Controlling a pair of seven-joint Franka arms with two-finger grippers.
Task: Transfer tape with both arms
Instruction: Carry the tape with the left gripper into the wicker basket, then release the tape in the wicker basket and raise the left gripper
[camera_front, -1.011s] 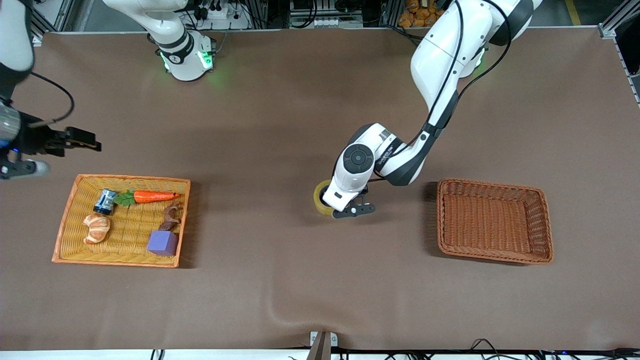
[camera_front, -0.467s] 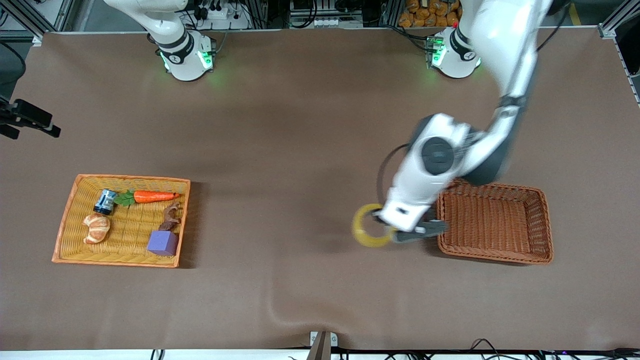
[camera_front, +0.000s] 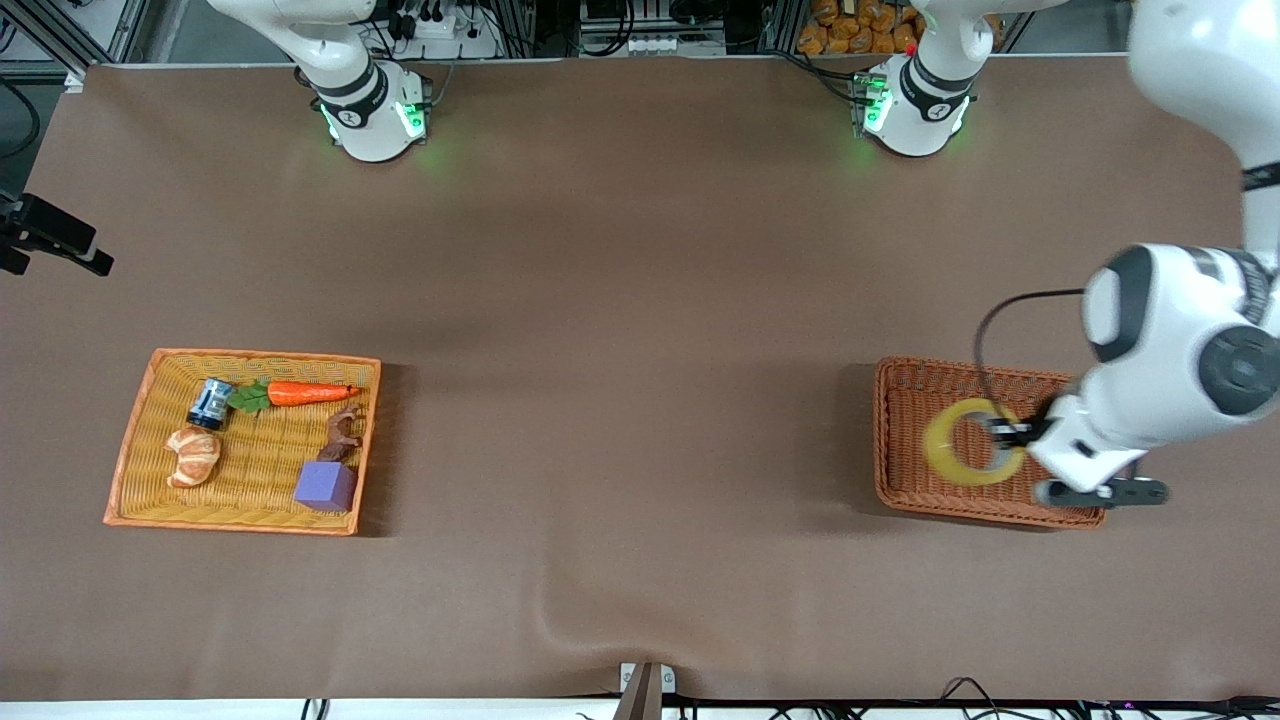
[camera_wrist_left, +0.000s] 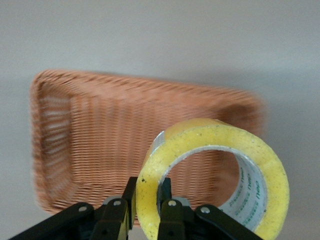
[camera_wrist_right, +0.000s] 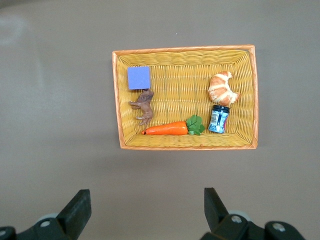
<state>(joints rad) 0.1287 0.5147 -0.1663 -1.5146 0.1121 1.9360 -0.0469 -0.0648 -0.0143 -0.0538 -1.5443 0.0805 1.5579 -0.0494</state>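
The tape (camera_front: 941, 447) is a yellow ring with a grey core. My left gripper (camera_front: 1006, 433) is shut on its wall and holds it in the air over the brown wicker basket (camera_front: 884, 440) at the left arm's end of the table. In the left wrist view the fingers pinch the tape (camera_wrist_left: 200, 133) at the gripper (camera_wrist_left: 148, 194), with the basket (camera_wrist_left: 90, 125) below it. My right gripper (camera_front: 60, 240) is open and empty, up over bare table at the right arm's end. It shows in the right wrist view (camera_wrist_right: 147, 210).
An orange-rimmed wicker tray (camera_front: 116, 488) at the right arm's end holds a croissant (camera_front: 193, 457), a carrot (camera_front: 305, 393), a small jar (camera_front: 210, 403), a purple block (camera_front: 325, 486) and a brown figure (camera_front: 342, 433). The tray also shows in the right wrist view (camera_wrist_right: 116, 100).
My left arm lifted the tape off the middle of the table and swung it over the brown basket. My right gripper rose higher at the right arm's end of the table.
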